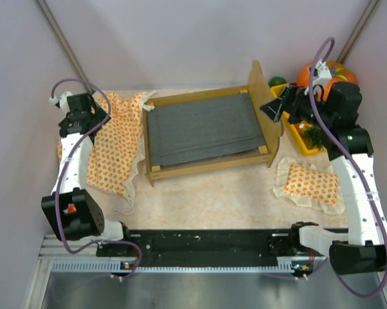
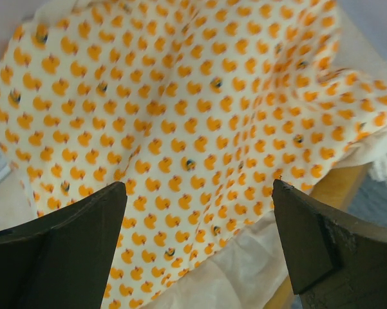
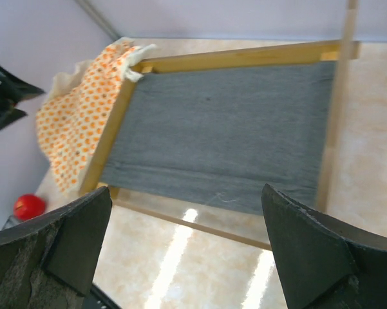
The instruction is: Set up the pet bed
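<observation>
small light-wood pet bed (image 1: 203, 132) with dark grey fabric base sits mid-table, long axis left-right, rounded headboard at the right end. left gripper (image 2: 199, 182), jaws spread wide and empty, hovers over the orange-dotted ruffled bedspread (image 1: 113, 148) lying against the bed's left end. right gripper (image 3: 187, 187), also wide and empty, is just beside the headboard.

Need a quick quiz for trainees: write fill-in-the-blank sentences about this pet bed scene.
1. The pet bed has a dark ____ fabric base.
2. Seen from above, the duck-print bedspread lies to the ____ of the bed.
3. The small ruffled pillow lies to the ____ of the bed.
4. The left claw and right claw both stand ____.
Missing words: grey; left; right; open.
</observation>
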You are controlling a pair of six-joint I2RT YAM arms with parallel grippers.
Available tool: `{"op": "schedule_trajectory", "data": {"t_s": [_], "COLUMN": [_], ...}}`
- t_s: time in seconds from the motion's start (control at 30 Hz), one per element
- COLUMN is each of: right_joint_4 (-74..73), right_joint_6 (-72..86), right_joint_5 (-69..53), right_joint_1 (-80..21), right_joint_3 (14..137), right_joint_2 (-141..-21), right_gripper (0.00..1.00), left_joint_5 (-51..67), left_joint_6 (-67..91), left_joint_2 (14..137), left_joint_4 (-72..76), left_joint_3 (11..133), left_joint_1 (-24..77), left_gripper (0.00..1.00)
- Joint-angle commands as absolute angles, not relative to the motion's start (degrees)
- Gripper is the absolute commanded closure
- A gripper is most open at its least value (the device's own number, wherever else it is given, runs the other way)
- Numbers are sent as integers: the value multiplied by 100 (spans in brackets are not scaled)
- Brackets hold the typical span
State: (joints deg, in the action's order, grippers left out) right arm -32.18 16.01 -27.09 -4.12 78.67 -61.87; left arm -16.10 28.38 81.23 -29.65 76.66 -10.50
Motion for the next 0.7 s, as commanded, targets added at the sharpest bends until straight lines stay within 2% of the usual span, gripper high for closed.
{"op": "schedule_trajectory", "data": {"t_s": [0.0, 0.17, 0.37, 0.67], "right_joint_4": [-3006, -2997, -2971, -2927], "right_joint_6": [2031, 1854, 1942, 2004], "right_joint_5": [-3561, -3480, -3595, -3858], "right_joint_1": [-737, -967, -975, -967], "right_joint_3": [8332, 8533, 8578, 8543], "right_joint_2": [-6697, -6996, -7154, -7269], "right_gripper": [1, 1, 1, 1], "left_joint_5": [-1835, -2109, -1898, -1520], "left_joint_6": [4153, 4754, 5159, 5344], "left_joint_2": [7578, 7014, 6742, 6934], "left_joint_4": [-3601, -3725, -3842, -3121], "left_joint_3": [6912, 6021, 5248, 4370], "left_joint_1": [-1300, -1625, -2373, -2672], "left_gripper": [2, 2, 2, 2]}}
